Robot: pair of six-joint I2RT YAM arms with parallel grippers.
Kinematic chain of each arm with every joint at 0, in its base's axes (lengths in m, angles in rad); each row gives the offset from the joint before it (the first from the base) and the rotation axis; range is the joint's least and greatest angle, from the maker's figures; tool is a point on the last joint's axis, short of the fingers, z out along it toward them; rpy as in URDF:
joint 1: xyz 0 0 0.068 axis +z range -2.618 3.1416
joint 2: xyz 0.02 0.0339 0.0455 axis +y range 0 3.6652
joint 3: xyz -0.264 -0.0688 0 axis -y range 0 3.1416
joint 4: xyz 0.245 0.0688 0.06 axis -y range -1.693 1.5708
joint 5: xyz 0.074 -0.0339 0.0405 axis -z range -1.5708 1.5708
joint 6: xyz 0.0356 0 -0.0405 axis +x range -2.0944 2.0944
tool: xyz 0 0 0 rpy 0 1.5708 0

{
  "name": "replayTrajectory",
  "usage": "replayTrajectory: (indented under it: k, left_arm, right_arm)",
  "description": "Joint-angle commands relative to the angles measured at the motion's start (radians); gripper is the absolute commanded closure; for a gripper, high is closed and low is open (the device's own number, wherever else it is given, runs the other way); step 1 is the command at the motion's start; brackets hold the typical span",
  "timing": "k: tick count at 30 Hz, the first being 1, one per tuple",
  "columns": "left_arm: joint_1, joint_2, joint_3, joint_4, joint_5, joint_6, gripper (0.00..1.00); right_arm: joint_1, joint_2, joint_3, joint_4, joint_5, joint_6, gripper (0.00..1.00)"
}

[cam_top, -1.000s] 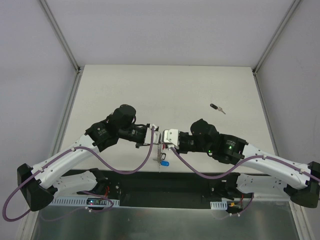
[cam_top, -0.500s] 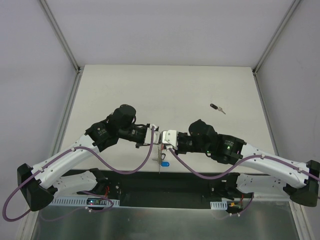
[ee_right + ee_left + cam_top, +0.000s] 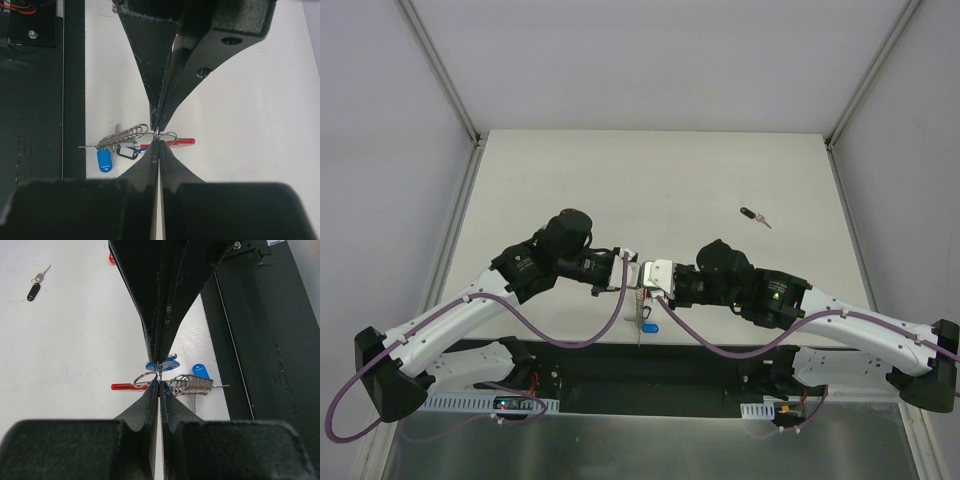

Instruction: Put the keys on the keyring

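Tabletop (image 3: 670,180); left gripper (image 3: 159,386) against right gripper (image 3: 160,364)

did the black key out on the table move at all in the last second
No. The black key lies at the same spot on the table as before, just as near its right edge.

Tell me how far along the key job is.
Done: a blue-headed key seems to hang by the keyring, though its attachment is unclear. In hand: left gripper and right gripper pinch its ring. Remaining: the black-headed key lies apart on the table.
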Motion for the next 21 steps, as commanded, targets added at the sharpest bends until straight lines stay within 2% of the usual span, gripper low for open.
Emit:
replayTrajectory:
  k: [1, 21]
  left_arm:
    - [-0.008, -0.001, 0.001, 0.044, 0.019, 0.006, 1.00]
    - [-0.010, -0.012, -0.009, 0.061, -0.020, 0.000, 1.00]
  right_arm:
    - [0.007, 0.007, 0.031, 0.029, -0.002, -0.004, 0.99]
    - [0.009, 0.007, 0.039, 0.031, 0.039, 0.051, 0.99]
